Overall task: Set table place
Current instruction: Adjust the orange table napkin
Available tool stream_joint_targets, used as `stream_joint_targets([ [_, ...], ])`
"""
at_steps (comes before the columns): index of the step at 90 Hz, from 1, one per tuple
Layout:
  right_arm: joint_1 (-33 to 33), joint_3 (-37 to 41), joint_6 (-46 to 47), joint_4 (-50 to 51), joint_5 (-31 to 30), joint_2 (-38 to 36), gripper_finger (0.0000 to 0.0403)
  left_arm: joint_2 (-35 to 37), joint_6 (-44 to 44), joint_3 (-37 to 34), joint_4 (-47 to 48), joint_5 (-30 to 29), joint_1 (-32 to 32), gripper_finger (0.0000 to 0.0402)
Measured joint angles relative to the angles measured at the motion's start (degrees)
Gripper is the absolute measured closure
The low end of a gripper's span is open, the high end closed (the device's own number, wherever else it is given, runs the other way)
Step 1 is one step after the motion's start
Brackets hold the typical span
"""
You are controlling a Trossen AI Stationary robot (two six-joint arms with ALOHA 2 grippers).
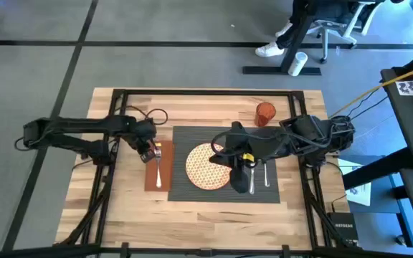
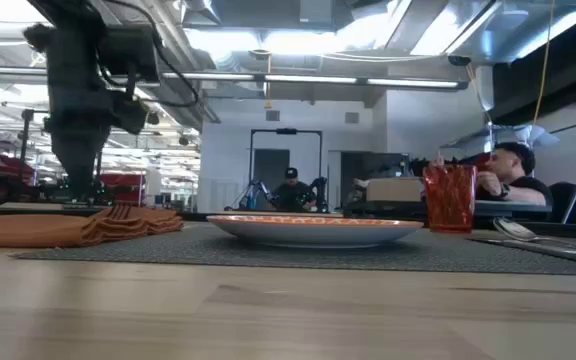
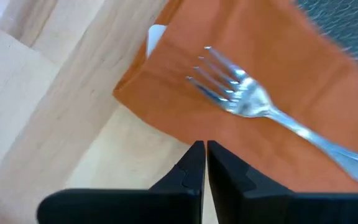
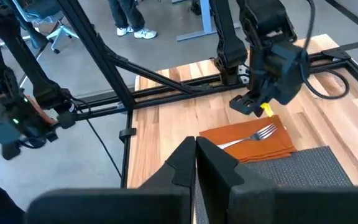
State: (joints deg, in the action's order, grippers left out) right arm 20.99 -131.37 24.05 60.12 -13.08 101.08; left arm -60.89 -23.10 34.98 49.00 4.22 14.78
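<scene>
Left claw (image 3: 205, 163), fingers together and empty, hovers above silver fork (image 3: 272, 112) lying on long brown napkin (image 3: 241, 68). Right claw (image 4: 196, 163), also together, hangs over dark grey ribbed placemat (image 1: 292, 190) on light-wood tabletop (image 1: 120, 215). Setting looks complete; next, probably retreat.

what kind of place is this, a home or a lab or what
Most likely a robotics lab or open workshop, not a home. The table is ringed by black rails with two arms mounted, office chairs stand on the grey floor, and the low view shows exposed ceiling ducting with people at desks.
</scene>
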Motion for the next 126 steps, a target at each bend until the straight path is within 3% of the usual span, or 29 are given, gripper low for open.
stream_joint_targets([
  [18,-0.02,0.0,-0.34,-0.02,0.0,0.0,0.0403,4.27,-7.16,0.02,-0.47,1.73,-6.81,0.0402],
  [38,0.0,0.0,-0.36,-0.04,0.0,0.0,0.0403,3.19,-11.98,0.02,-0.45,-3.57,-12.88,0.0402],
  [87,-0.02,0.0,-0.36,-0.15,0.0,0.0,0.0403,2.24,-24.48,-9.96,-13.04,-4.1,-19.35,0.0402],
  [126,-0.01,0.0,-0.36,-0.17,0.0,0.0,0.0403,2.3,-28.47,-13.9,-14.13,-4.05,-20.08,0.0402],
])
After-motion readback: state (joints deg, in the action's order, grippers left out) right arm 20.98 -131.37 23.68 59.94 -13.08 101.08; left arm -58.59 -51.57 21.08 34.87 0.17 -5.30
